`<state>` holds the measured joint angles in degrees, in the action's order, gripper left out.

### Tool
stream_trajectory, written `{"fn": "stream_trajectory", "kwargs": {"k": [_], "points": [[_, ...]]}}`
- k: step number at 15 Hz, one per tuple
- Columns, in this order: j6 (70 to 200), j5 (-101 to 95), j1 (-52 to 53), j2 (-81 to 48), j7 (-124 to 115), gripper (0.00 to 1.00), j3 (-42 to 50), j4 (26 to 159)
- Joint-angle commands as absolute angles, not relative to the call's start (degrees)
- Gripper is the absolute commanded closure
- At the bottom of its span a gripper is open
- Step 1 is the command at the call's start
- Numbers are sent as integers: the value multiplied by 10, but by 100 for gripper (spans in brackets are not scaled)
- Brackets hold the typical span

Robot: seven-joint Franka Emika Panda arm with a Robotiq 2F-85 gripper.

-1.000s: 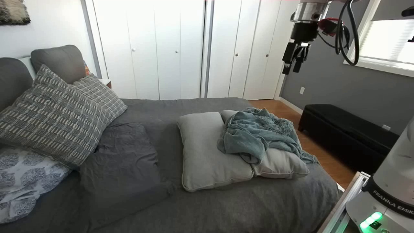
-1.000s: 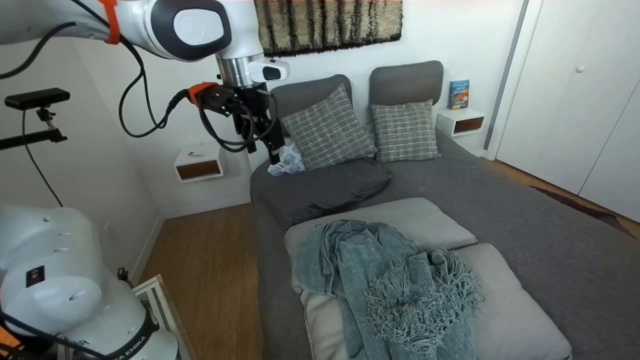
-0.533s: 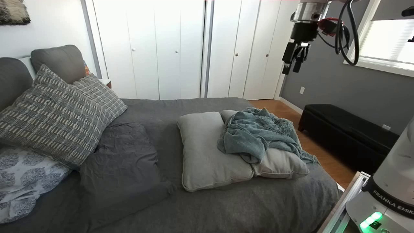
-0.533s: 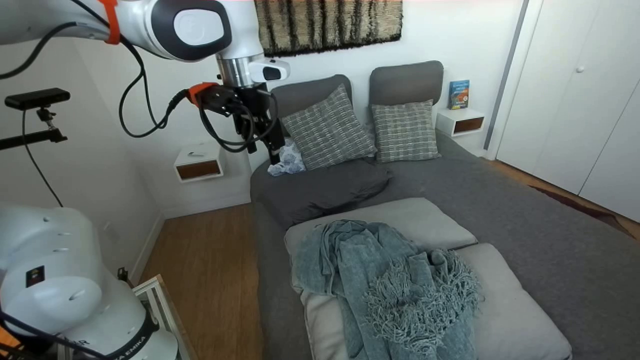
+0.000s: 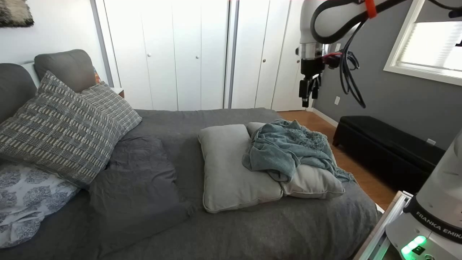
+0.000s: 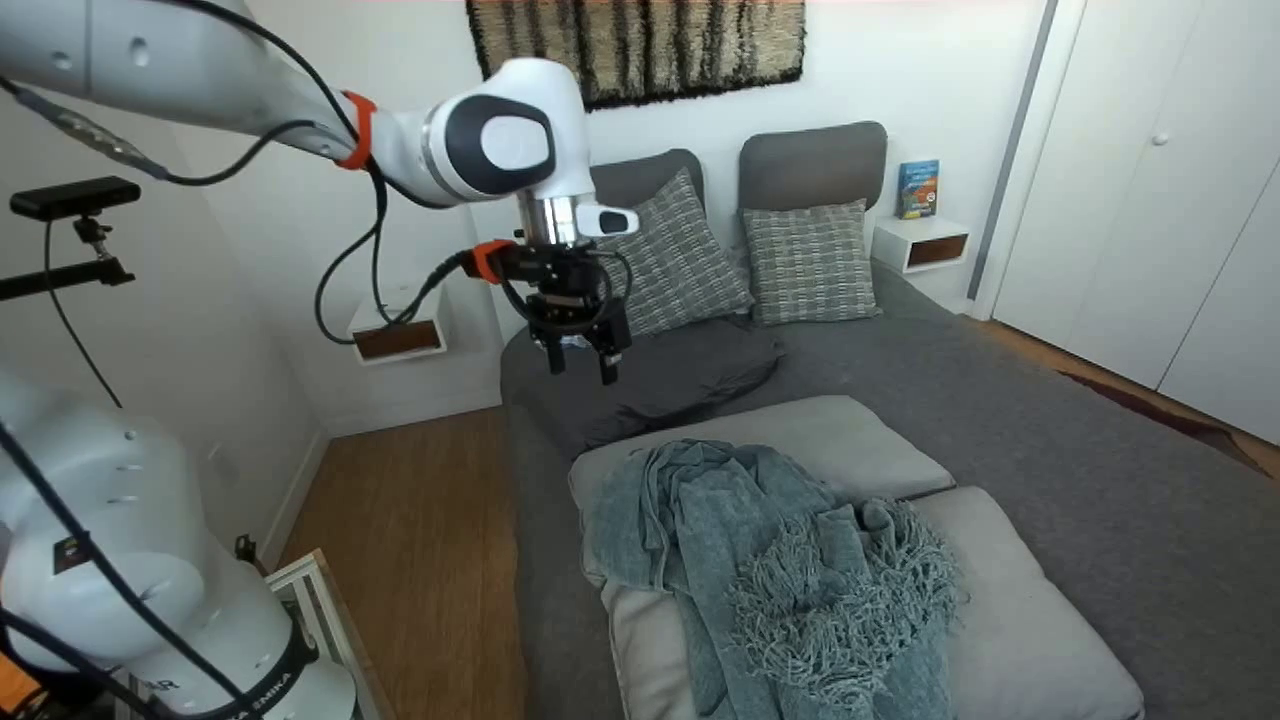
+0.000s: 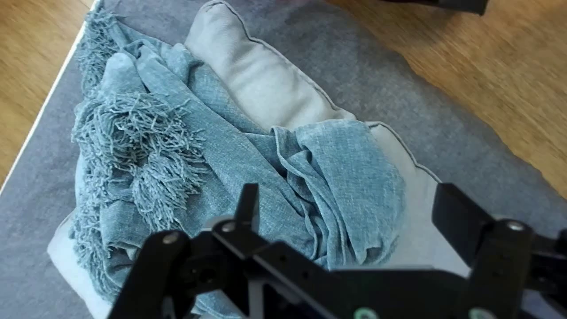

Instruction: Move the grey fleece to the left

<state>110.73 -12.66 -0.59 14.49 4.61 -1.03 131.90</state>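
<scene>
The grey-blue fleece with long fringe lies crumpled over two light grey cushions; it shows in both exterior views (image 5: 285,148) (image 6: 740,540) and in the wrist view (image 7: 234,150). The light grey cushions (image 5: 234,166) (image 6: 1030,600) (image 7: 274,88) rest side by side on the bed. My gripper (image 5: 310,99) (image 6: 582,366) is open and empty, in the air above the bed, apart from the fleece. In the wrist view the fingers (image 7: 347,199) are spread wide, with a smooth folded part of the fleece seen between them. Part of the fleece is hidden behind the gripper in that view.
The bed (image 5: 180,122) has a dark grey cover. A dark grey pillow (image 5: 133,180) and patterned pillows (image 5: 68,133) lie toward the headboard. A black bench (image 5: 386,144) stands beyond the bed's foot. White nightstands (image 6: 920,240) flank the headboard.
The gripper has come down and moved toward the bed, to the right in an exterior view, with its fingers turned. The fleece and cushions have not moved.
</scene>
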Motion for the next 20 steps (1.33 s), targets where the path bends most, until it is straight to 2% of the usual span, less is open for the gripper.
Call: {"fn": "stream_trajectory", "kwargs": {"k": [1, 6, 14, 20], "points": [[1130, -213, -4, 41, 46, 0, -23, 1289], [1214, -254, -3, -35, 95, 0, -12, 1301], [1219, -276, 1, -42, 71, 0, -10, 1301], [1402, -332, -12, -82, 93, 0, 4, 1359]]}}
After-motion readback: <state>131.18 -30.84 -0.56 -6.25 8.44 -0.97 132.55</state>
